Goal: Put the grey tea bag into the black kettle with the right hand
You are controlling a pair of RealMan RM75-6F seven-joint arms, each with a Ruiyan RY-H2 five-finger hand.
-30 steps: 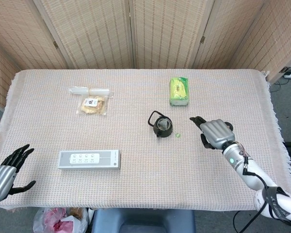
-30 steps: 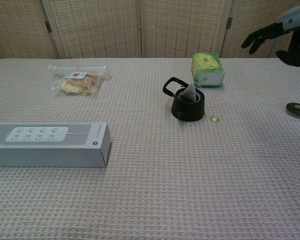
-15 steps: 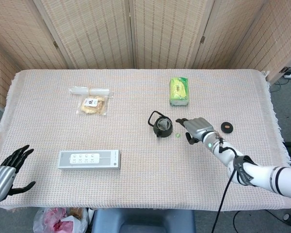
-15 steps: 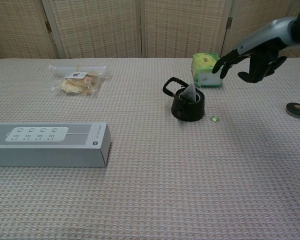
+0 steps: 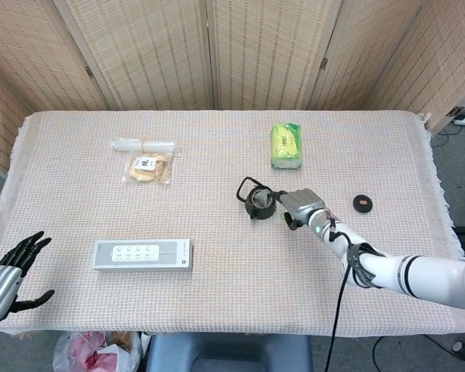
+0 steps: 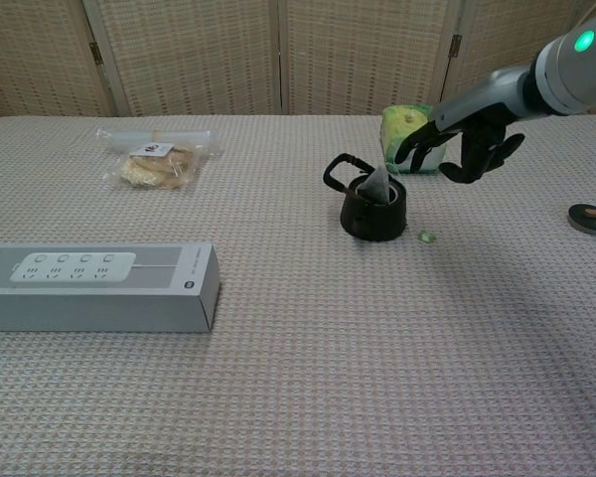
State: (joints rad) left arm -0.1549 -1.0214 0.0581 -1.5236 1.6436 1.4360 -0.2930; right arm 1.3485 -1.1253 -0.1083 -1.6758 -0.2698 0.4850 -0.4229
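The small black kettle [image 6: 372, 205] [image 5: 258, 201] stands mid-table with its handle toward the back left. The grey tea bag [image 6: 377, 183] pokes up out of its open top, leaning on the rim. My right hand [image 6: 460, 147] [image 5: 297, 205] hovers just right of the kettle and slightly above it, fingers spread and holding nothing. A tiny green tag [image 6: 427, 237] lies on the cloth right of the kettle. My left hand [image 5: 8, 276] hangs open at the table's near left corner, seen only in the head view.
A green tissue pack [image 6: 411, 137] sits behind the kettle. A black round lid [image 6: 589, 217] lies to the far right. A white power strip box [image 6: 97, 286] is at the front left, a snack bag [image 6: 155, 163] at the back left.
My right hand has moved a short way left and down, to just beside the kettle. The tea bag and the left hand have stayed put.
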